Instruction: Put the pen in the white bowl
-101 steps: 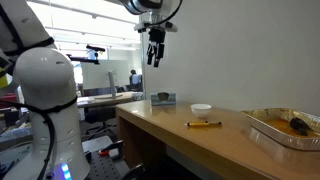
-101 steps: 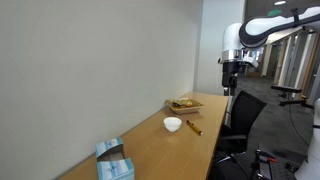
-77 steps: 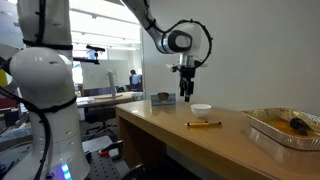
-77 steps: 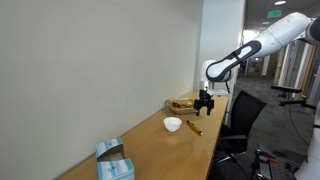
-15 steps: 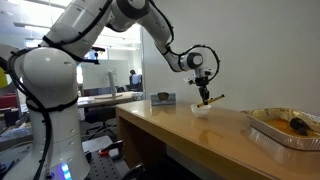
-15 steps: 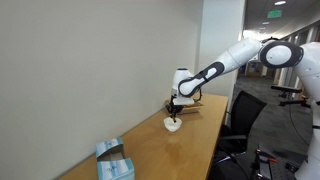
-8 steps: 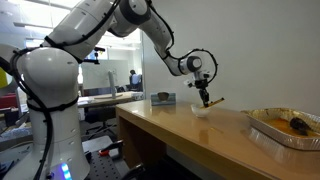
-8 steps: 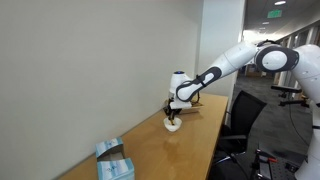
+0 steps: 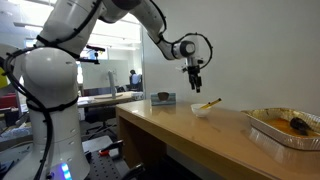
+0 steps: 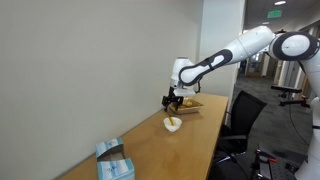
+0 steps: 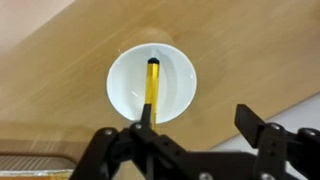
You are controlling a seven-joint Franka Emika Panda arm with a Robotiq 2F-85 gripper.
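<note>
The yellow pen [image 11: 151,88] lies in the small white bowl [image 11: 178,88] on the wooden table, one end leaning out over the rim. In the exterior views the bowl [image 9: 201,109] [image 10: 173,124] holds the pen [image 9: 208,103] sticking up at a slant. My gripper [image 9: 195,86] [image 10: 172,101] hangs above the bowl, apart from it, open and empty. In the wrist view the gripper [image 11: 197,130] shows its two black fingers spread wide with nothing between them.
A foil tray [image 9: 282,128] with dark food stands on the table, also seen behind the bowl [image 10: 186,103]. A blue box [image 10: 112,160] [image 9: 163,98] sits at the other end. An office chair [image 10: 240,120] stands by the table edge.
My gripper has let go of the pen, which now rests in the bowl, and has risen above the bowl with its fingers open.
</note>
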